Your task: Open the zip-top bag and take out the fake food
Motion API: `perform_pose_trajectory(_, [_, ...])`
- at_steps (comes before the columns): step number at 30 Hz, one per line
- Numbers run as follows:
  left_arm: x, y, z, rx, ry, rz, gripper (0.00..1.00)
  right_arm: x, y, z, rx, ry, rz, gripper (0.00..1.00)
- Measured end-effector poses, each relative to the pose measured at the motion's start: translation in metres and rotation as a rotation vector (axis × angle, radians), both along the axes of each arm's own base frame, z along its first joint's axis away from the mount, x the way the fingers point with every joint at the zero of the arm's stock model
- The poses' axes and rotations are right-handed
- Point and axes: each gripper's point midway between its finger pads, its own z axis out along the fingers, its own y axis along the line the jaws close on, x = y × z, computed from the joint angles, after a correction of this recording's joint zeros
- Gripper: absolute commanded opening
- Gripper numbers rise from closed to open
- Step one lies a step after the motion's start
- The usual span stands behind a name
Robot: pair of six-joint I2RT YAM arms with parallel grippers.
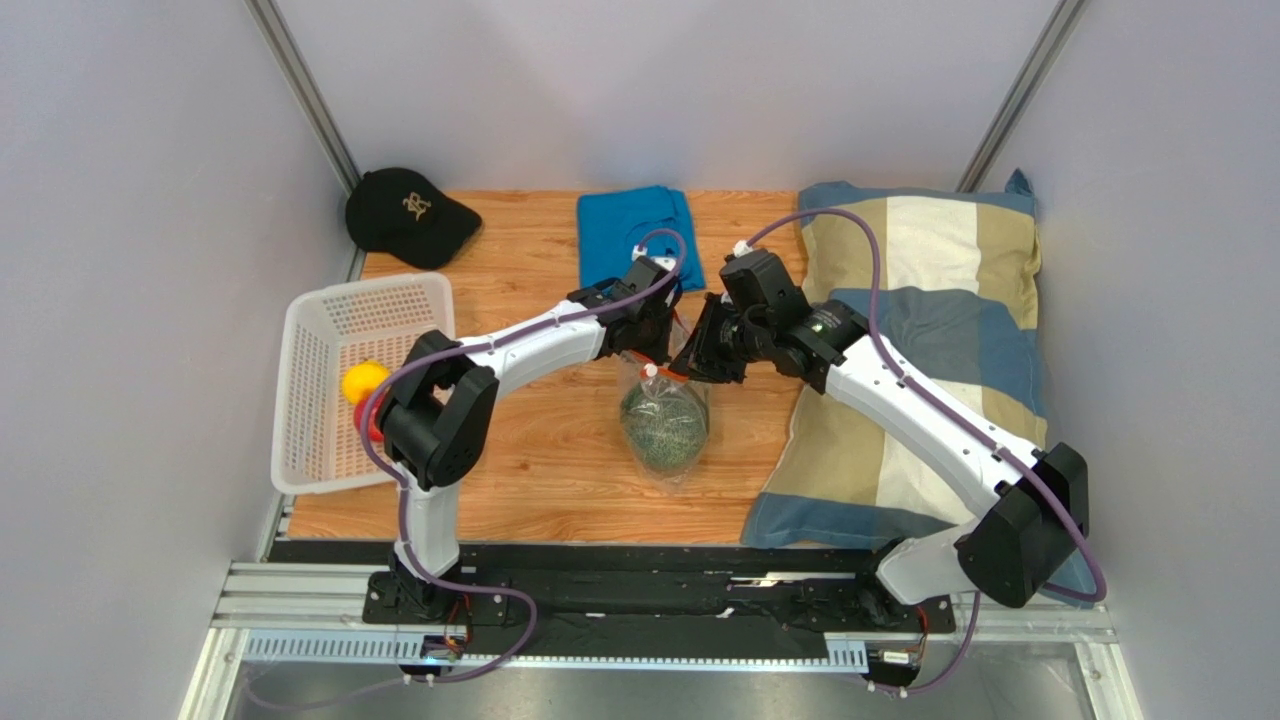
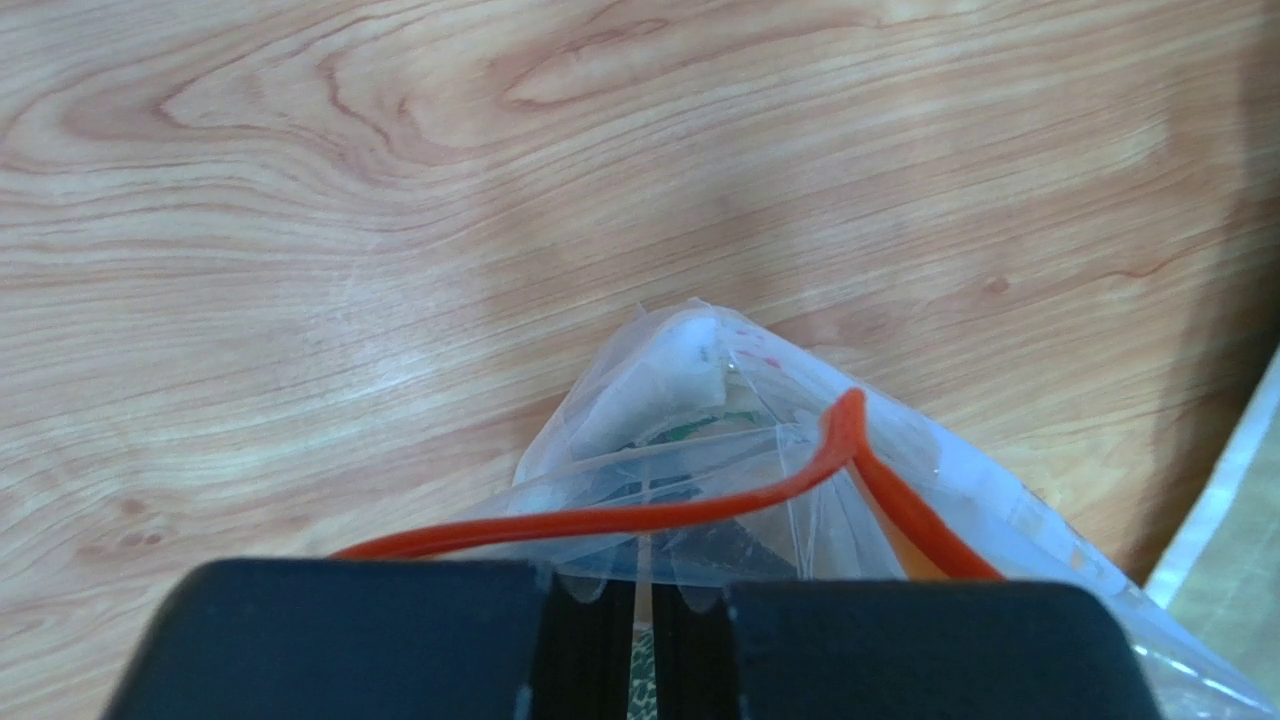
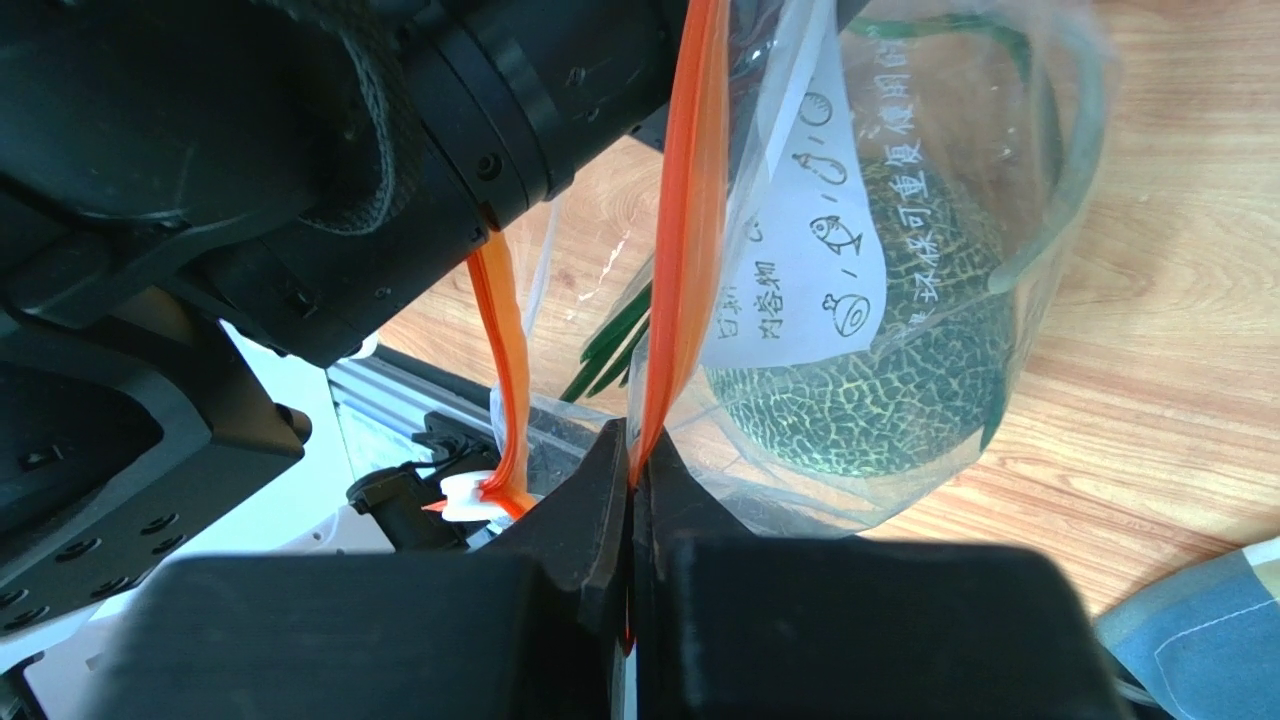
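The zip-top bag [image 1: 666, 428] rests on the middle of the wooden table, held by its mouth between both grippers. My left gripper [image 1: 646, 345] is shut on the clear plastic just below the orange-red zip strip [image 2: 721, 507]; its jaws [image 2: 646, 608] pinch the film. My right gripper [image 1: 697, 357] is shut on the other side's zip strip [image 3: 684, 225], at its fingertips [image 3: 634, 465]. The white slider [image 3: 473, 500] sits at the end of the strip. The green netted melon [image 3: 887, 360] lies inside the bag. The yellow fruit [image 1: 361, 383] lies in the white basket; a red piece [image 1: 365, 426] shows beside it, mostly hidden by my left arm.
The white basket [image 1: 323, 323] stands at the left table edge. A black cap [image 1: 409, 215] and a folded blue cloth [image 1: 631, 233] lie at the back. A blue, white and tan pillow [image 1: 932, 345] covers the right side.
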Motion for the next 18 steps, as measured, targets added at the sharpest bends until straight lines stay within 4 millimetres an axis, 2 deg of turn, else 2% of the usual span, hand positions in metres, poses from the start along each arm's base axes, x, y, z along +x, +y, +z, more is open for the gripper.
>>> perform_pose_trajectory(4, [-0.002, 0.006, 0.001, 0.040, -0.009, -0.016, 0.15, 0.001, -0.002, 0.000, -0.001, 0.001, -0.006, 0.00])
perform_pose_trajectory(5, [-0.003, 0.007, 0.001, 0.048, -0.010, -0.021, 0.23, 0.001, -0.002, 0.000, -0.001, 0.001, -0.006, 0.00])
perform_pose_trajectory(8, [-0.006, 0.013, 0.005, 0.083, -0.025, -0.034, 0.29, 0.000, -0.002, 0.000, -0.002, 0.003, -0.005, 0.00])
perform_pose_trajectory(12, [-0.008, 0.022, 0.010, 0.137, -0.050, -0.025, 0.27, 0.000, -0.002, 0.000, -0.001, 0.003, -0.003, 0.00])
perform_pose_trajectory(13, [-0.007, 0.026, 0.009, 0.155, -0.052, -0.020, 0.17, 0.000, -0.002, 0.000, -0.002, 0.003, -0.002, 0.00])
perform_pose_trajectory(15, [-0.009, 0.032, 0.007, 0.187, -0.048, -0.021, 0.12, 0.000, -0.002, 0.000, -0.003, 0.003, -0.001, 0.00])
perform_pose_trajectory(18, [-0.010, 0.036, 0.009, 0.212, -0.038, -0.029, 0.16, 0.000, -0.002, 0.000, -0.002, 0.004, 0.001, 0.00])
